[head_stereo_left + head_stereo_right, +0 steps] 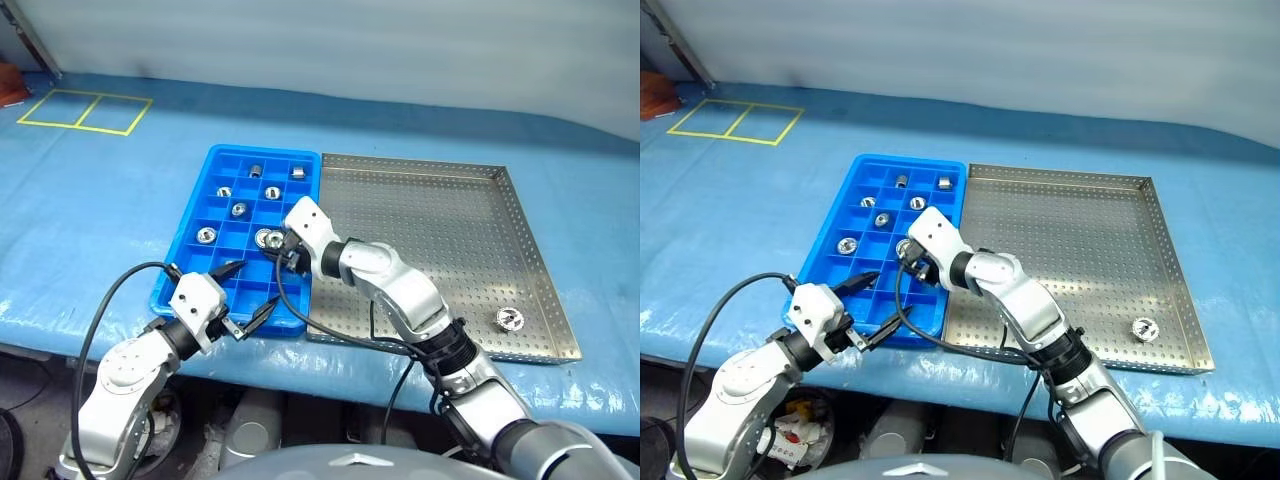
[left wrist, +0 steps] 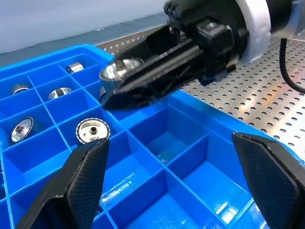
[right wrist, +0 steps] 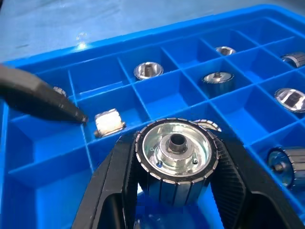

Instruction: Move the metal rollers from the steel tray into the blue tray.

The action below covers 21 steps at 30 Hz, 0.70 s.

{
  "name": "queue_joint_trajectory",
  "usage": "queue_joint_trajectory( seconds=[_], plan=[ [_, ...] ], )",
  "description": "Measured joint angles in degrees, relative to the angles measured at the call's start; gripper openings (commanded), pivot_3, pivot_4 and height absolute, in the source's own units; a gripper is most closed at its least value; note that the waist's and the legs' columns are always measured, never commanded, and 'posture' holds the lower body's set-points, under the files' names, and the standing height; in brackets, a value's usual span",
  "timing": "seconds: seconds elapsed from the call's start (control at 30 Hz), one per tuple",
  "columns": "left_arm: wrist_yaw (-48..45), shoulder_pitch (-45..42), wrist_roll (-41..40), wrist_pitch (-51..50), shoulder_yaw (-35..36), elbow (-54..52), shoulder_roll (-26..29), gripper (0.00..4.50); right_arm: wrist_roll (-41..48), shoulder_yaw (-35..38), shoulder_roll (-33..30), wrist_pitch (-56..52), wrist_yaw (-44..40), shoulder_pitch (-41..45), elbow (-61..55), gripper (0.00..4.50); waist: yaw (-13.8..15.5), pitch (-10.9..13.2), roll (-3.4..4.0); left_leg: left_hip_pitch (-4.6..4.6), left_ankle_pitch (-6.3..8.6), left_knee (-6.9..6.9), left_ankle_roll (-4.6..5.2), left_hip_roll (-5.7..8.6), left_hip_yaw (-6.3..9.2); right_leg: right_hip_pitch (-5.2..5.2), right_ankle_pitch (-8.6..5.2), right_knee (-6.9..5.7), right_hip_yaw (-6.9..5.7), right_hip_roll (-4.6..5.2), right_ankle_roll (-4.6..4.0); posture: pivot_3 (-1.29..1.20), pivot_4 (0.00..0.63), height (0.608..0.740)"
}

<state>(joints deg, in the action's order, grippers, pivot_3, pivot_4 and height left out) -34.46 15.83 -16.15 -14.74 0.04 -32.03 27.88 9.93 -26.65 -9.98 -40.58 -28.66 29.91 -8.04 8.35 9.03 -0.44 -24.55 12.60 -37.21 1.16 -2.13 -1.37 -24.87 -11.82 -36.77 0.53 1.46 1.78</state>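
You have most of the job done: several metal rollers (image 1: 239, 209) already sit in compartments of the blue tray (image 1: 190, 270), centre-left of the frame. Your right gripper (image 3: 175, 157) pinches one more roller over that tray, not yet released. Your left gripper (image 1: 246, 293) hangs spread and empty at the tray's near edge. One roller (image 1: 510, 319) remains in the steel tray (image 1: 440, 215), lower right.

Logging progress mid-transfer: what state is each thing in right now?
Right gripper: shut on a roller, over the blue tray.
Left gripper: open, empty.
Blue tray: several rollers in its compartments.
Steel tray: one roller left.
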Motion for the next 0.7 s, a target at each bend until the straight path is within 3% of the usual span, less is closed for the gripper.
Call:
queue_joint_trajectory(
  seconds=[0.2,0.47,0.7],
  plan=[
    [-0.67,-0.87,-0.55,-0.13,-0.12,0.0,0.23,4.5,-1.23,-0.19,-3.18,-3.29,-0.37,-1.19,-2.46,1.72,0.32,0.0,0.0,-0.11,0.0,0.0,-0.01,0.05,-0.05,-0.09,-0.01,0.0,-0.03,-0.02,-0.01,0.38,0.15,0.74],
    [-1.31,-2.36,-0.71,-0.22,-1.21,0.02,0.27,4.5,-1.87,-0.31,-3.78,-4.97,-1.05,-1.76,-4.39,4.31,0.23,0.0,-0.01,-0.1,0.0,-0.01,-0.01,0.07,-0.15,-0.09,-0.02,-0.02,-0.06,-0.07,-0.03,0.36,0.15,0.74],
    [-2.16,-3.35,-0.74,-1.1,-1.53,0.05,0.44,4.5,-2.21,0.53,-3.49,-4.92,-0.14,-2.88,-5.26,4.47,0.21,-0.01,-0.01,-0.12,0.0,-0.02,-0.01,0.07,-0.15,-0.08,-0.02,-0.02,-0.06,-0.05,-0.03,0.34,0.15,0.74]
  ],
)
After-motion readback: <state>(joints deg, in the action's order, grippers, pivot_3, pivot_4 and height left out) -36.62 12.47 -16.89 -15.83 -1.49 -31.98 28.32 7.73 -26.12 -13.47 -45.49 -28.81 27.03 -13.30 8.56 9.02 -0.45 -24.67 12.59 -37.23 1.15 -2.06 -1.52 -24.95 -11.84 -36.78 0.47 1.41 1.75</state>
